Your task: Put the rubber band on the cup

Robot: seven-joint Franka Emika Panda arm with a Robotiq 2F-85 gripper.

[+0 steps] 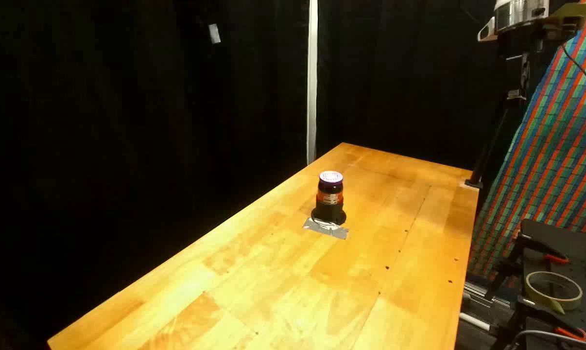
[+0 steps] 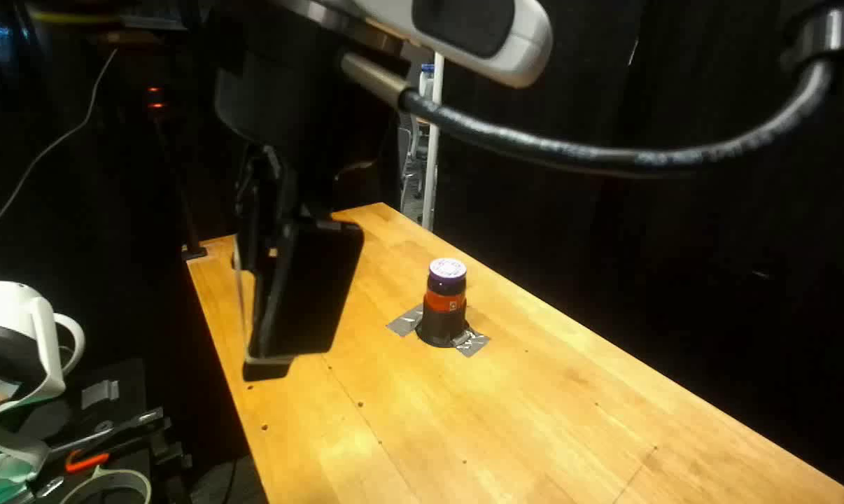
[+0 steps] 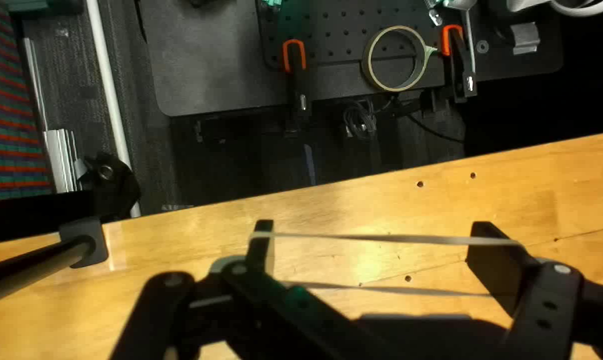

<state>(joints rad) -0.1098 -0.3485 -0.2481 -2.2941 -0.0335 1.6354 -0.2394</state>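
Note:
The cup point(image 1: 330, 197) is a small upright dark cylinder with an orange band and a white round top. It stands in a black base on the wooden table, and it shows in an exterior view too point(image 2: 445, 301). My gripper point(image 3: 376, 247) is open, fingers wide apart. The pale rubber band point(image 3: 393, 238) is stretched around both fingers, with two strands crossing the gap. In an exterior view the gripper point(image 2: 292, 301) hangs above the table, to the left of the cup and apart from it. The cup is out of the wrist view.
Grey tape point(image 1: 339, 233) holds the base to the wooden table point(image 1: 273, 277). A dark post point(image 3: 84, 242) stands at a table corner. Beyond the table edge, a black side table point(image 3: 196, 75) holds a tape roll point(image 3: 367, 61) and clamps point(image 3: 295, 60). A thick cable point(image 2: 569, 155) hangs from the arm.

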